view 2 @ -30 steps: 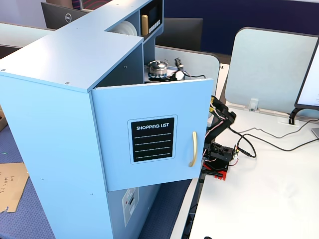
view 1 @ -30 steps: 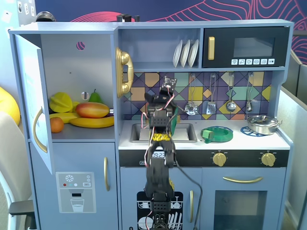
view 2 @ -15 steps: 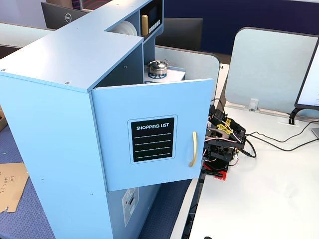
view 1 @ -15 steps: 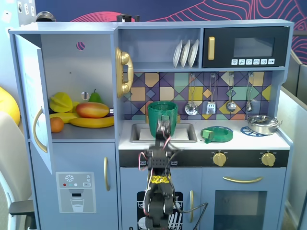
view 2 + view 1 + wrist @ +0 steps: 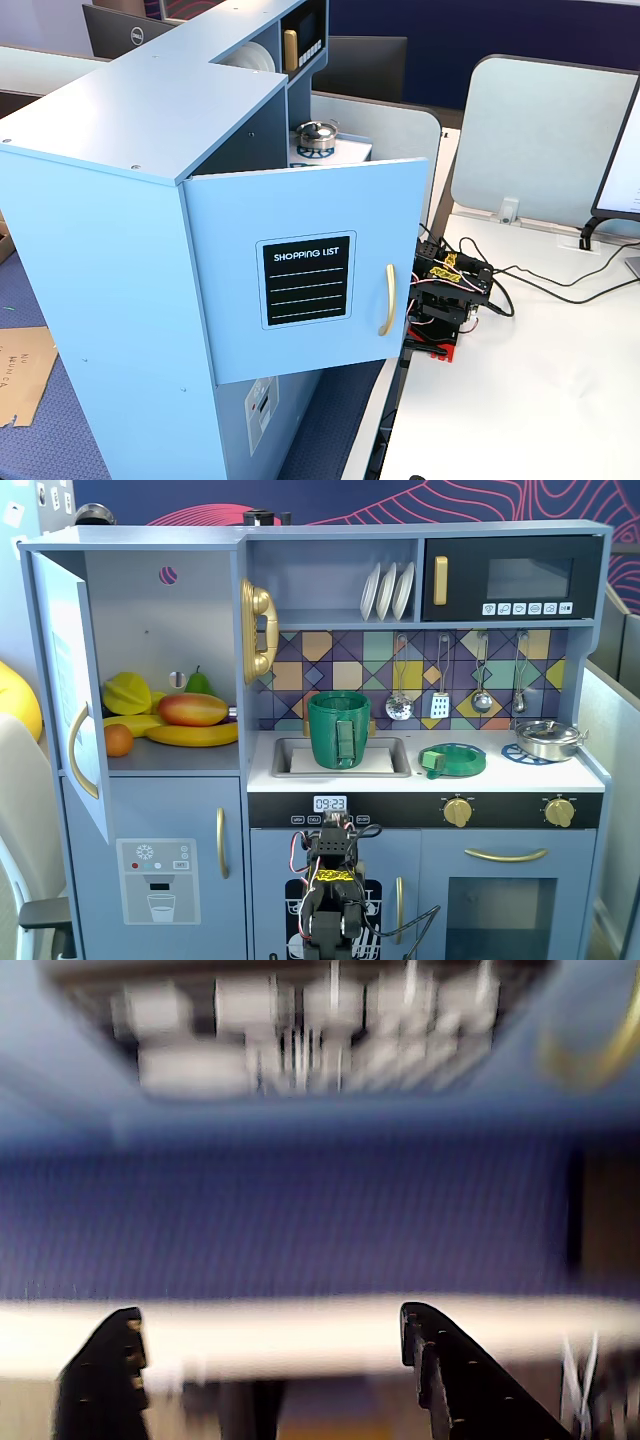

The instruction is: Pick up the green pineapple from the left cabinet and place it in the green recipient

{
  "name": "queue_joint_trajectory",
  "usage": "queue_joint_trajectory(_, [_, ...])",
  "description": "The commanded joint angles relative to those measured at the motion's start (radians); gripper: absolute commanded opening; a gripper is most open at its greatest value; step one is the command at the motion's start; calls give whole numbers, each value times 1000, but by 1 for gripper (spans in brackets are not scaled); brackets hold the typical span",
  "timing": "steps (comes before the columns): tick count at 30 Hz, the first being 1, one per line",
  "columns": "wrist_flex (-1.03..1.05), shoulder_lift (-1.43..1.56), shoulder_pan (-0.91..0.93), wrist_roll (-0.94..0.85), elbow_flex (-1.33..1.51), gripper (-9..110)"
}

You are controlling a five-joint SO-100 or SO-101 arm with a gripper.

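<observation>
From where I stand the worst risk is grabbing the wrong fruit. The tall pale blue-grey toy cupboard [image 5: 150,600] on the left is open and its shelf is crowded w/ a red-yellow plastic mango [image 5: 192,709], a yellow banana [image 5: 190,736], a small orange [image 5: 118,740] and a yellow lumpy fruit [image 5: 127,693]. The only green showing is a smooth stemmed tip [image 5: 199,682] behind the mango, prob. the pear. I can't pick out the small bumpy all-green toy pineapple anywhere; if it's on that shelf, it's buried behind the others.

Reaching in could knock the mango or banana off the front edge. The open door [image 5: 70,700] also narrows the approach, so a clipped elbow looks likely.

The tall dark-green plastic pot w/ strap handle [image 5: 338,730] sits in the sink. It's high-walled, so a low carry could hit the rim or tip it. The flat green dish [image 5: 452,760] lies just right of it, an easy mix-up.

The small black servo arm [image 5: 335,880] is folded low in front of the lower doors, well apart from the shelf. The wrist view is badly smeared, but the gripper [image 5: 270,1360] has its dark fingers [image 5: 100,1390] spread wide w/ nothing between. In the fixed view from the side, the door hides the shelf entirely.
</observation>
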Motion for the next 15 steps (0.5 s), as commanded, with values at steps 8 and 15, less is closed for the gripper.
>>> queue_joint_trajectory(8, [353, 11, -28, 121, -3, 9])
queue_joint_trajectory(15, [353, 11, -28, 123, -3, 7])
